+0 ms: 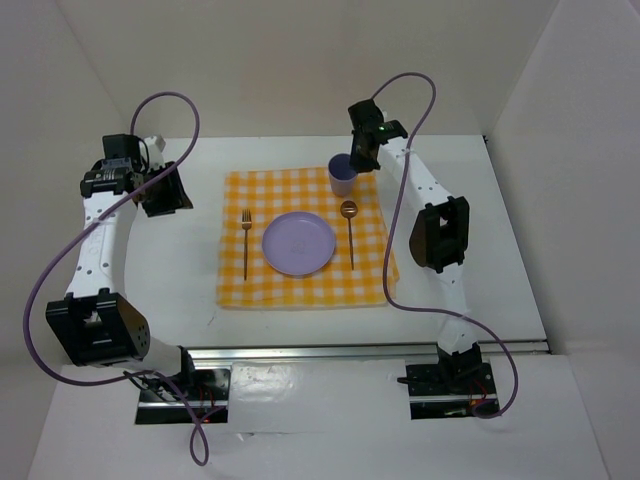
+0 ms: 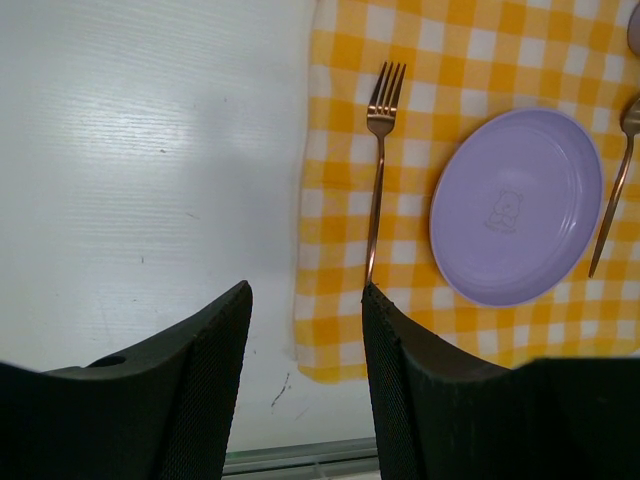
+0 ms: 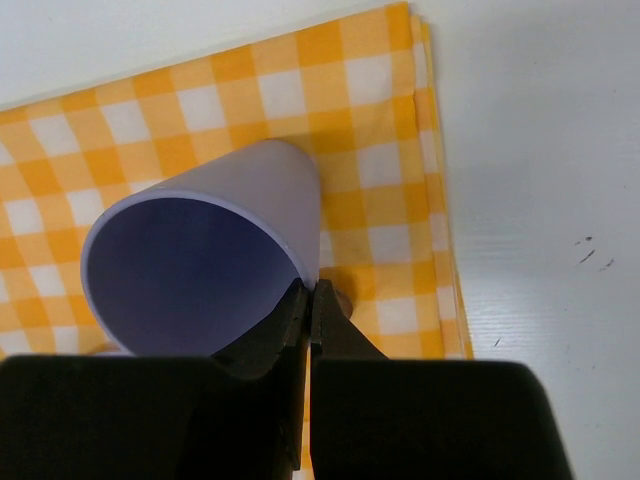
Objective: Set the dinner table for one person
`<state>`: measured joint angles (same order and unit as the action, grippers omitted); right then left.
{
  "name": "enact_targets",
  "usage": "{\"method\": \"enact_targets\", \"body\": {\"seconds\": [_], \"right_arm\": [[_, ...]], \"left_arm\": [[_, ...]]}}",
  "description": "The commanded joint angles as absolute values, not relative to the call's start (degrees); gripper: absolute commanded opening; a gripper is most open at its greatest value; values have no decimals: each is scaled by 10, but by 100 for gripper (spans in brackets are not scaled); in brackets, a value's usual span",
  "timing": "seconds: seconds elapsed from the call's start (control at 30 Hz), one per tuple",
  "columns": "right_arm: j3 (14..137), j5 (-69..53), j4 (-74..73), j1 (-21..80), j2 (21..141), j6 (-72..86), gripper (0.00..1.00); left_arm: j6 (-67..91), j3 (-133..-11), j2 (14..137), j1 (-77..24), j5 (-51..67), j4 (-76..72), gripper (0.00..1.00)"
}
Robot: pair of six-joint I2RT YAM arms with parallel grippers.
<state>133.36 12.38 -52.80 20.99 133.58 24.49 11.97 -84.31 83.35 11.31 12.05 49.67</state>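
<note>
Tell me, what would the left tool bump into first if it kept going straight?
Probably the white table, right at the left edge of the checked cloth. The left tool tilts down there, open. The fork lies close; depth is unclear.

Abt mid dinner table (image 1: pixel 480 250) lies the cloth (image 1: pixel 370 285), flat, w/ bare tabletop on all sides. The plate (image 1: pixel 298 243) sits mid-cloth. The fork (image 1: pixel 245 240) lies just L of it, not touching, handle near, tines far. The spoon (image 1: pixel 350 235) lies just R of it, same way round (bowl at the far end). The cup (image 1: pixel 342 175) is at the cloth's far edge, R of centre, just behind the spoon's bowl. The right gripper (image 3: pixel 310 300) is at the cup's far-R side, pinching its wall, one finger inside, one outside. The left gripper (image 1: pixel 165 190) hangs over bare table L of the cloth, apart from it, nothing betw its fingers.
</note>
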Motion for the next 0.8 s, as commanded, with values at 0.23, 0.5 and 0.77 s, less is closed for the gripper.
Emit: {"method": "enact_targets", "body": {"seconds": [0.23, 0.5, 0.77], "right_arm": [[1330, 83, -476, 214, 1322, 248, 46], [1324, 71, -414, 214, 1258, 229, 76], [1207, 105, -360, 185, 1036, 207, 100]], "left_arm": [[111, -839, 812, 112, 131, 490, 55], [111, -839, 807, 112, 131, 490, 55], [105, -834, 802, 112, 126, 490, 55]]}}
